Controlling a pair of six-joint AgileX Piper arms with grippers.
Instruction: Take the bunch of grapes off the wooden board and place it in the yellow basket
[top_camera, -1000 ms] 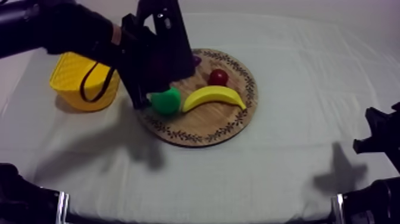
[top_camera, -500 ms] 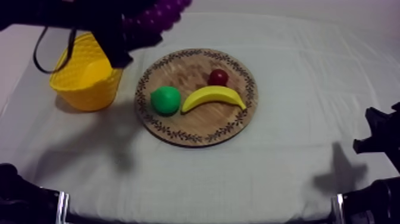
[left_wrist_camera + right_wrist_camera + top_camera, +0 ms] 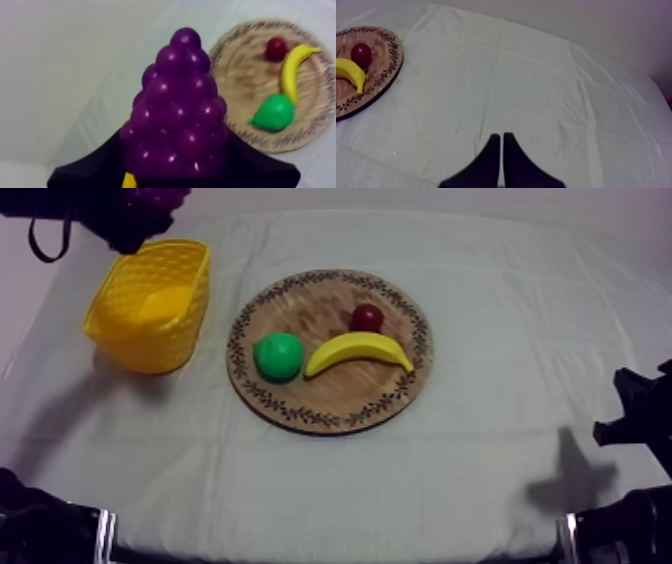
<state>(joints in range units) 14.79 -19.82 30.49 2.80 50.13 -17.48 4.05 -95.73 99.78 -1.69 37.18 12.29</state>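
Left claw (image 3: 175, 146) gripping the bunch of grapes (image 3: 175, 112): black fingers (image 3: 87, 170) either side of the bunch's wide end, narrow end pointing away from the claw.

Top view: claw and grapes sit at the upper left edge of the frame as a dark shape with purple showing. They are raised off the surface (image 3: 480, 478), by the far rim of the yellow basket (image 3: 150, 303). Grapes off the wooden board (image 3: 330, 403), not in the basket.

Basket stands upper left of the frame, just beside the board's left rim, apart from it.

Board at frame centre carries three fruits:
- pear (image 3: 278, 355), green, left part of the board
- banana (image 3: 358, 350), just right of the pear, curved
- small red fruit (image 3: 367, 317), just behind the banana

Right claw (image 3: 502, 137) closed on nothing, fingers lying together as a narrow wedge above bare grey-white cloth (image 3: 536, 80). Board rim, banana and red fruit are well off to one side of it. Right arm (image 3: 640, 423) is low at the right edge of the top view, well apart from the board.
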